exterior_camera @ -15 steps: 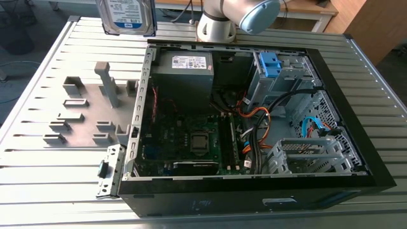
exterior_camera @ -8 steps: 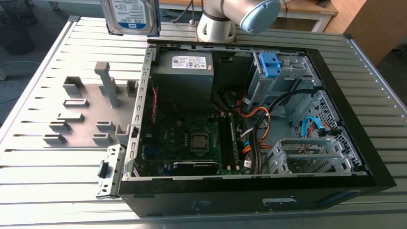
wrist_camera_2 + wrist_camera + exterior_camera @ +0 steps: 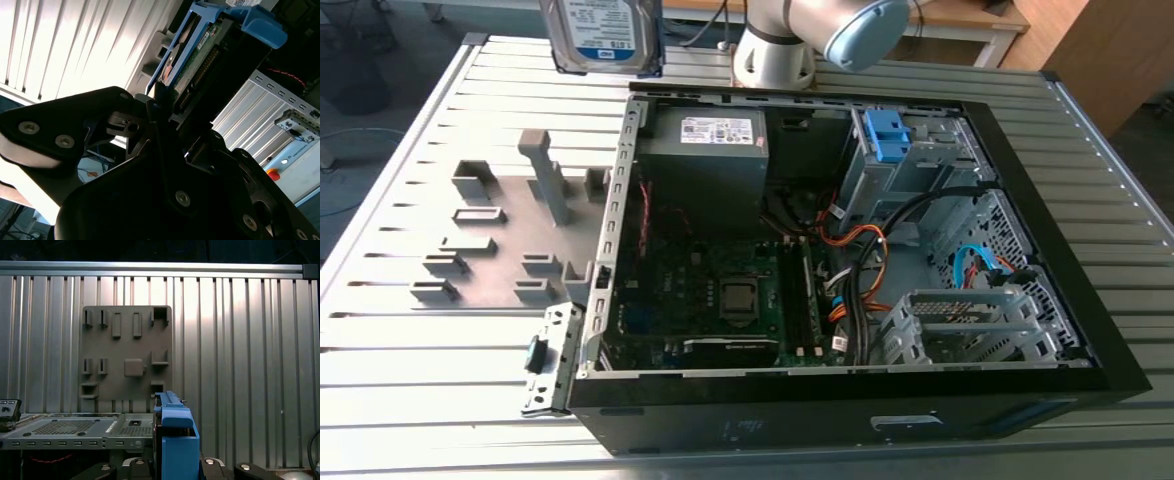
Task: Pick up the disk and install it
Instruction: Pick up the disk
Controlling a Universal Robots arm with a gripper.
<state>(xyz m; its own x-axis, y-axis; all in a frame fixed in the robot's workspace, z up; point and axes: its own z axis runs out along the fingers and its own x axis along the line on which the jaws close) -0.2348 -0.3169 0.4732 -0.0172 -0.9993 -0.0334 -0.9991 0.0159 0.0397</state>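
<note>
We see the disk (image 3: 603, 35) upright in the air over the far edge of the table (image 3: 400, 200), the gripper (image 3: 160, 100) seemingly clamped on one end. We judge it stiff, rather heavy and shock-sensitive, best held by its side edges.

Silver blue-framed disk (image 3: 603, 35), upright, aloft

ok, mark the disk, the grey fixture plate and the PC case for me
the disk (image 3: 603, 32), exterior view, on its white-and-blue label.
the grey fixture plate (image 3: 125, 344), first wrist view, on its flat face.
the PC case (image 3: 827, 416), exterior view, on its black outer wall.
</note>
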